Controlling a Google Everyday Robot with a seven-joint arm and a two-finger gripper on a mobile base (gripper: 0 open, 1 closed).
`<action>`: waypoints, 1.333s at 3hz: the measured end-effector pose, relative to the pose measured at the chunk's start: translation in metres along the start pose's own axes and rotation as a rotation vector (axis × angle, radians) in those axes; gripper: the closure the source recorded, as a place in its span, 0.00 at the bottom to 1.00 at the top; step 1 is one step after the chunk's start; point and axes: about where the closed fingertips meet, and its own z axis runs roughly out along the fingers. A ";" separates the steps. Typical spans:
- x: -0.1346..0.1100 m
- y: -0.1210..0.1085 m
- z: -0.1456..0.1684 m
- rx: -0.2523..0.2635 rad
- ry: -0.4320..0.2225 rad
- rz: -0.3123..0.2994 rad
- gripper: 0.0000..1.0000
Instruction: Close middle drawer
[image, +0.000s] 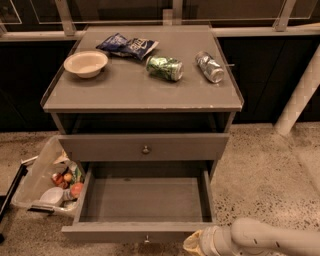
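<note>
The middle drawer (145, 200) of the grey cabinet is pulled far out and its box is empty. Its front panel (135, 233) with a small knob (146, 239) lies at the bottom edge of the camera view. The top drawer (145, 147) above it is shut, with a round knob at its centre. My gripper (194, 245) comes in from the bottom right on a white arm (270, 239). It sits just below and right of the middle drawer's front, near its right corner. The lowest drawer is out of view.
On the cabinet top (140, 90) lie a white bowl (85, 63), a blue chip bag (127, 45), a green can (164, 68) and a silver can (209, 66). A clear bin (45, 180) with fruit stands on the floor at the left. A white post (299, 95) rises at the right.
</note>
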 end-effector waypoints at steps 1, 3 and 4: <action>0.000 0.000 0.000 0.000 0.000 0.000 0.81; 0.000 0.000 0.000 0.000 0.000 0.000 0.36; 0.000 0.000 0.000 0.000 0.000 0.000 0.13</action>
